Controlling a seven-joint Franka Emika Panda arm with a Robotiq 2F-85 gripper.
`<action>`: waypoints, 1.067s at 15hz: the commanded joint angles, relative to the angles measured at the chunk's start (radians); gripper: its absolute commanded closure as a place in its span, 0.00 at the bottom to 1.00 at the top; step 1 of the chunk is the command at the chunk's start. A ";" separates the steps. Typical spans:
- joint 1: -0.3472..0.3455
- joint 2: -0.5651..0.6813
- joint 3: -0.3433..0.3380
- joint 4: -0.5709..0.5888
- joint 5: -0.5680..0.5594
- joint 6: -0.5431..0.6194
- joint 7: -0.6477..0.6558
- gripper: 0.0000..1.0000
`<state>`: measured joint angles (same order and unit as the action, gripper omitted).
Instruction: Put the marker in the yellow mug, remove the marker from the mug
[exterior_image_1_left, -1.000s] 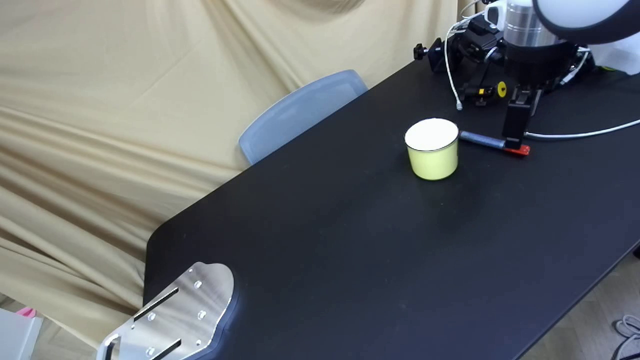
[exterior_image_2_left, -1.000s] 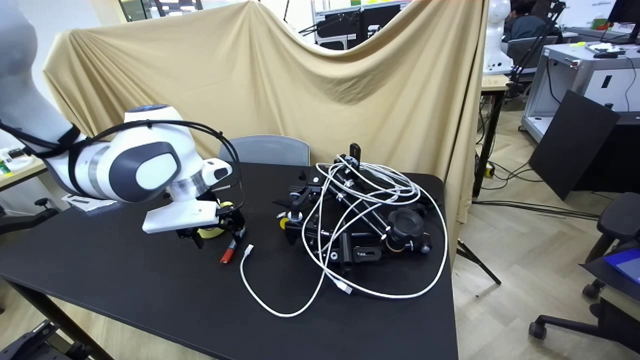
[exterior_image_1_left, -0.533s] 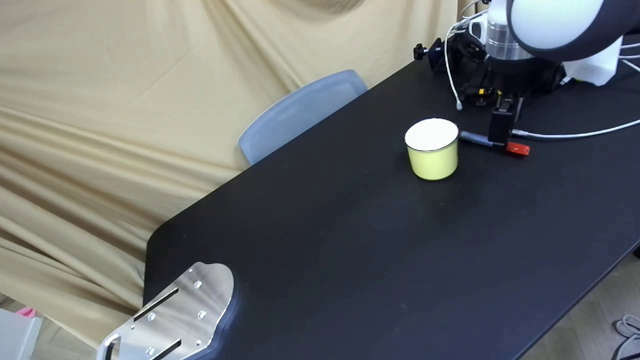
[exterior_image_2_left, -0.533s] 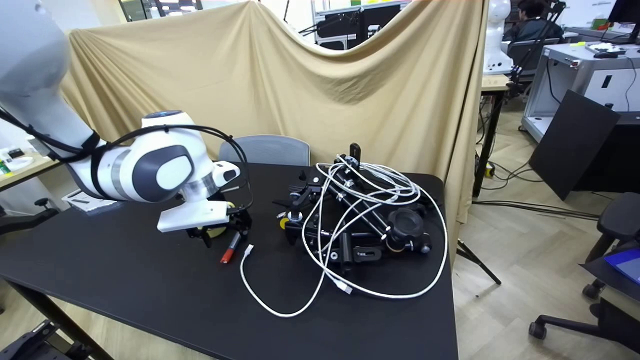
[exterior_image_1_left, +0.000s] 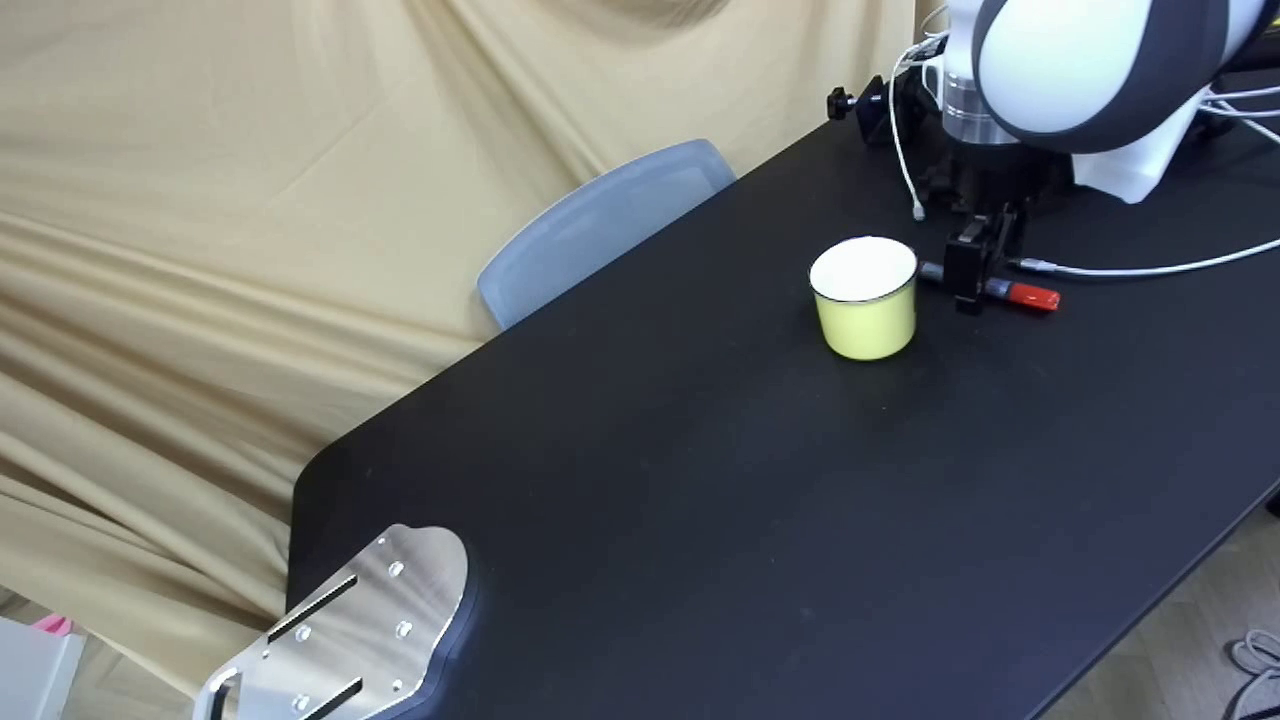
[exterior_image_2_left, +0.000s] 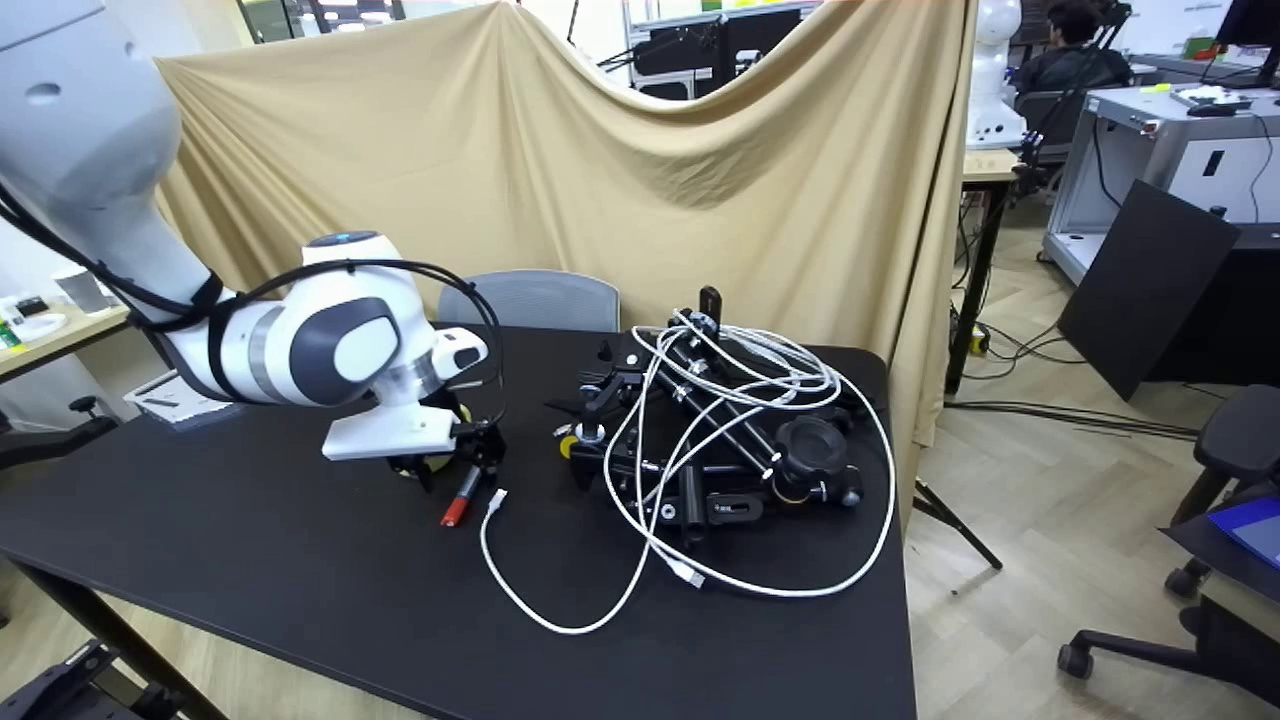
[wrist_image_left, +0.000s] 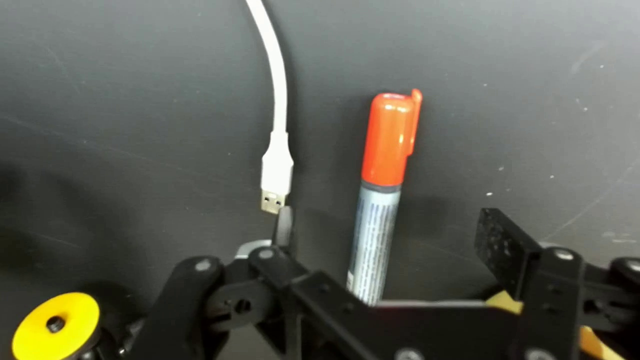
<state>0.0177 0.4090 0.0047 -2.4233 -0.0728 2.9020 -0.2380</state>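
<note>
Wrist view: gripper is spread, nothing pinched, marker lies in the gap between its two fingers, a touch toward frame left of mid-gap. Marker's long axis runs almost straight up the frame, top leaning slightly right: red-orange cap upper middle, barrel running down until the linkage hides it. Gap runs side to side, so a squeeze should cross the barrel nearly square, good grip angle I'd say. Marker is flat on the tabletop, not in the mug. In an exterior view it's at upper right, just beside the yellow mug, barrel end toward the mug, cap pointing away; can't tell if they touch. Fingertip height vs barrel: can't tell either. My read: lining up for the pick, wants a small centering nudge, then squeeze. Watch the USB plug by the frame-left fingertip, could get dragged in
</note>
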 joint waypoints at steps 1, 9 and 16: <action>0.017 0.040 -0.008 0.041 -0.018 0.005 0.071 0.40; 0.015 0.036 -0.010 0.051 -0.016 0.018 0.086 0.95; 0.035 -0.060 -0.079 0.027 -0.067 -0.048 0.096 0.95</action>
<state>0.0303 0.4258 -0.0295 -2.3811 -0.0867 2.9105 -0.1908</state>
